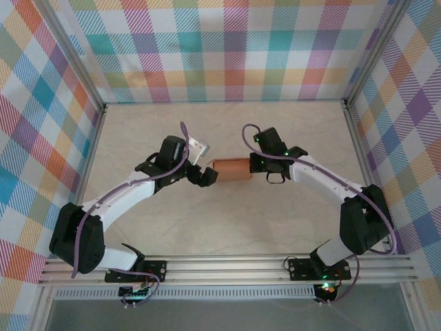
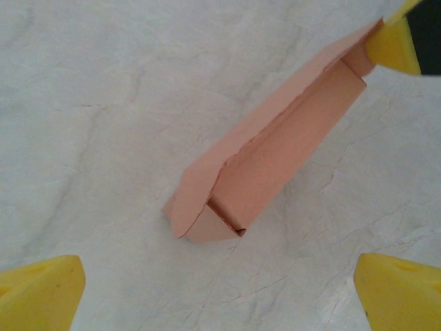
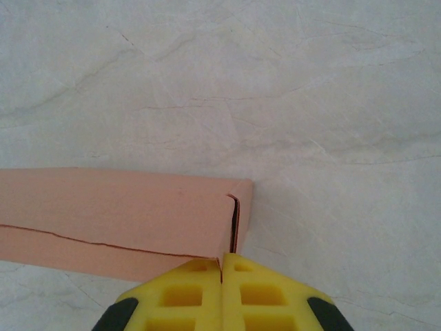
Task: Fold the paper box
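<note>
Nearest the arm bases, bare marbled table (image 1: 227, 227) was noted. At mid-table the salmon-orange paper box (image 1: 232, 169) was found held up above the table, partly folded, between both grippers. The left gripper (image 1: 205, 176) was held wide apart and empty beside its left end; the right gripper (image 3: 222, 265) was pressed together against its right end, pinching the card.

Overhead view from behind, wrist views close, downward — all share the paper box (image 1: 231, 169)
</note>
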Robot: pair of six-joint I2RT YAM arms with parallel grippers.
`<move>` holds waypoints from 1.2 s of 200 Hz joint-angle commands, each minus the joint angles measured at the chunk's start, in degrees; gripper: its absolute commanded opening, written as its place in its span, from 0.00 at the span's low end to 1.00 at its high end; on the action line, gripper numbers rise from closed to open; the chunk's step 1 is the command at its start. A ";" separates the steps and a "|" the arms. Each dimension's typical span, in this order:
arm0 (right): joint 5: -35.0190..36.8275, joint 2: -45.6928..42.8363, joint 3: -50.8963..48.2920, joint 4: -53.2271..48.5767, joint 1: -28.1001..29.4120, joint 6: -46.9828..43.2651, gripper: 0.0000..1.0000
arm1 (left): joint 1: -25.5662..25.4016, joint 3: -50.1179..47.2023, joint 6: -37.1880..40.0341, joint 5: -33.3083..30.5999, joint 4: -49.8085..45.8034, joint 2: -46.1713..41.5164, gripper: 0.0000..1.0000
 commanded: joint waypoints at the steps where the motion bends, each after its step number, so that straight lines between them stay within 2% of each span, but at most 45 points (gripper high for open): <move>1: 0.30 1.10 2.85 -4.00 0.36 0.34 0.00 | -0.91 5.71 -0.41 -6.99 -12.29 -2.38 0.95; 20: 0.07 1.64 3.34 -4.40 0.36 0.42 0.00 | -0.90 10.05 1.04 -10.70 -17.82 0.16 0.87; 42: 0.25 2.11 4.02 -5.02 0.36 0.25 0.00 | -1.28 13.73 1.70 -9.61 -20.67 3.89 0.70; 71: -0.23 3.28 5.59 -6.29 0.36 0.05 0.00 | -4.13 18.02 4.59 -7.73 -22.75 7.30 0.60; 92: -0.30 3.76 6.04 -6.77 0.36 -0.18 0.00 | -4.60 20.77 6.01 -8.90 -23.85 9.89 0.50; 130: -0.75 4.13 6.18 -6.99 0.36 0.06 0.00 | -4.58 26.93 9.90 -8.74 -27.95 16.15 0.46; 173: -1.19 4.29 6.53 -7.15 0.36 -0.07 0.00 | -4.52 30.45 10.45 -11.16 -28.74 20.19 0.45; 192: -1.44 4.57 6.83 -7.16 0.36 -0.10 0.00 | -4.51 31.01 10.48 -11.31 -28.93 20.83 0.38; 211: -1.56 4.73 6.88 -7.04 0.38 -0.13 0.00 | -4.51 31.05 10.43 -12.20 -28.86 21.30 0.36; 228: -1.46 4.63 6.92 -7.07 0.36 -0.10 0.00 | -4.51 31.29 10.19 -13.55 -29.00 21.60 0.25; 240: -1.15 4.55 6.83 -7.22 0.36 -0.09 0.00 | -4.49 31.29 10.12 -13.69 -29.02 21.76 0.22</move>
